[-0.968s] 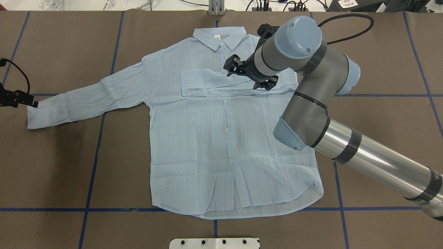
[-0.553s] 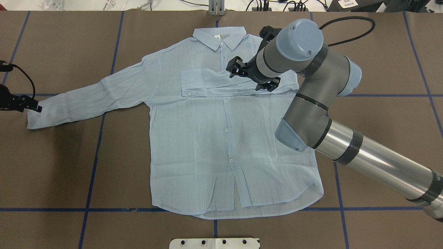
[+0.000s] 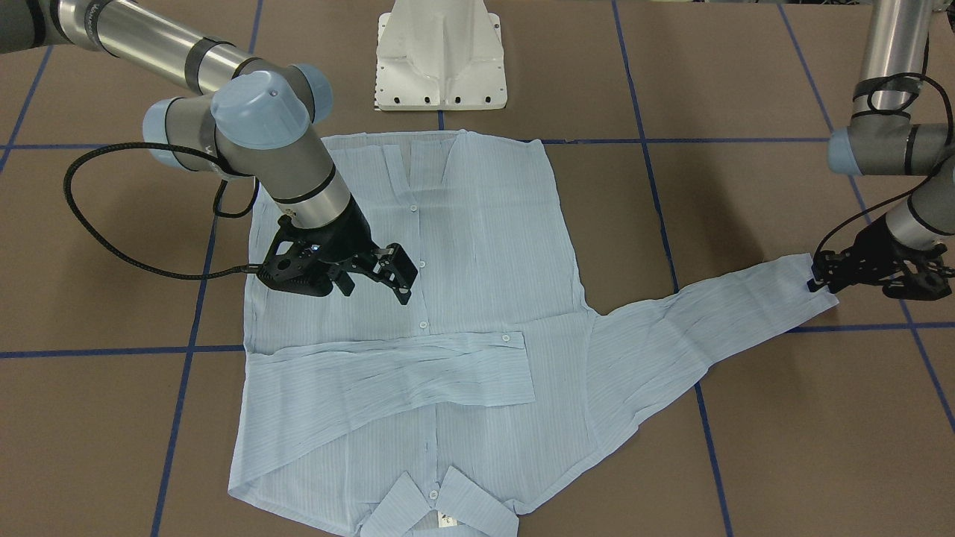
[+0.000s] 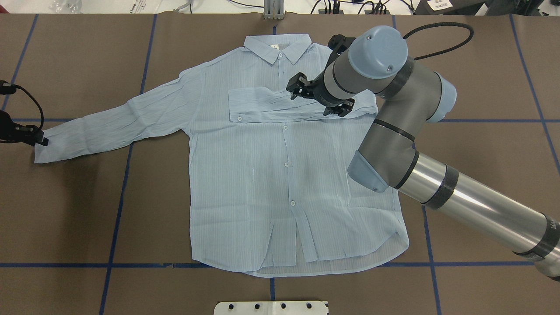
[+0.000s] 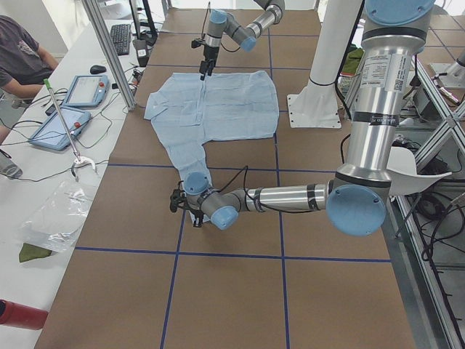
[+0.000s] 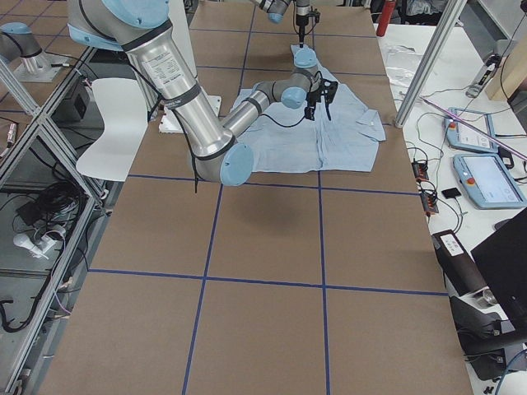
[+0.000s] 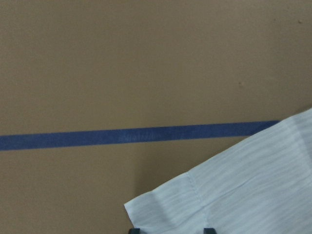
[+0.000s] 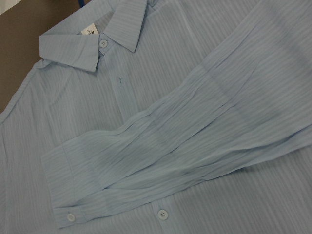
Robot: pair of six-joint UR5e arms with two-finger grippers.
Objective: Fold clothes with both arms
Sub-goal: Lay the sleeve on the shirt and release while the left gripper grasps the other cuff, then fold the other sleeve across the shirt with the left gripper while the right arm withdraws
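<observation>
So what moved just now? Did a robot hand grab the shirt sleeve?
The left gripper slid a little toward the robot's side, along the end of the outstretched sleeve's cuff. Its jaws are apart, so nothing is grabbed. The right gripper, open above the folded sleeve, barely shifted. The shirt stayed as it lay.

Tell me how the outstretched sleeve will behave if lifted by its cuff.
Likely floppy: the sleeve lies crinkled and flat, so it should drape and trail. Probably light, since the fabric looks thin. Its flat cuff may slip a shallow pinch.
</observation>
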